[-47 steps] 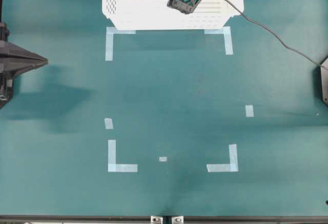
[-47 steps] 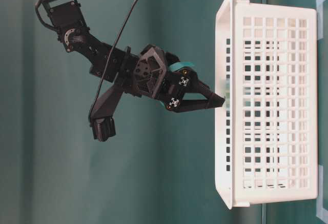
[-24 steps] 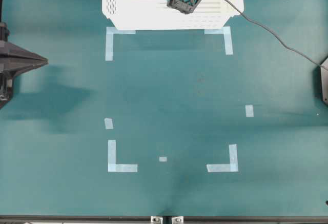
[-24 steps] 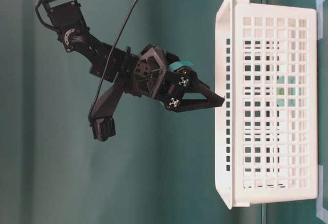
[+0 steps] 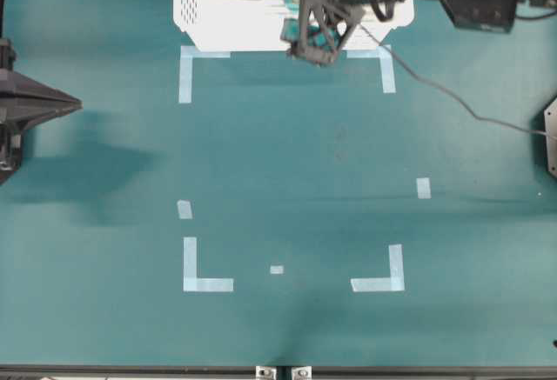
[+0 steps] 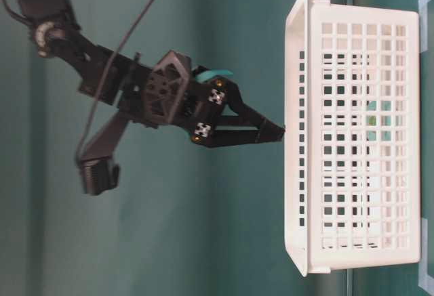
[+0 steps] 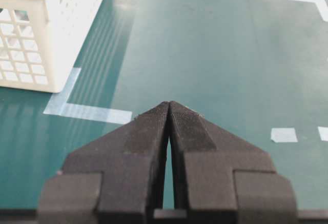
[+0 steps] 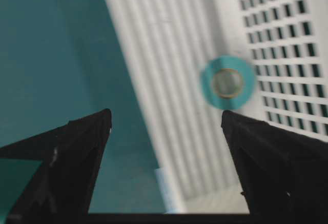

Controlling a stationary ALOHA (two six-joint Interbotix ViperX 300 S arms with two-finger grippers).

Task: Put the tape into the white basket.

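The tape is now seen lying flat on the floor of the basket, released from the right claw, whose fingers are spread wide with nothing between them. A second ago the claw was poised at the basket rim; half a second ago a turquoise patch had appeared low behind the slotted wall in the table-level view, and it is found in the same spot now. Since then the right claw has been drawn up slightly at the rim and, in the overhead view, toward the basket's near edge. The placement is therefore judged done, with only the arm's retreat left.

The left claw is held closed and empty above the worktop, well apart from the basket.

In the overhead view only part of the tape can be picked out: the basket is cut off by the top edge and largely covered by the right arm. The right wrist view is motion-blurred, so the roll's edges are soft. Through the wall slots only fragments of turquoise are seen.
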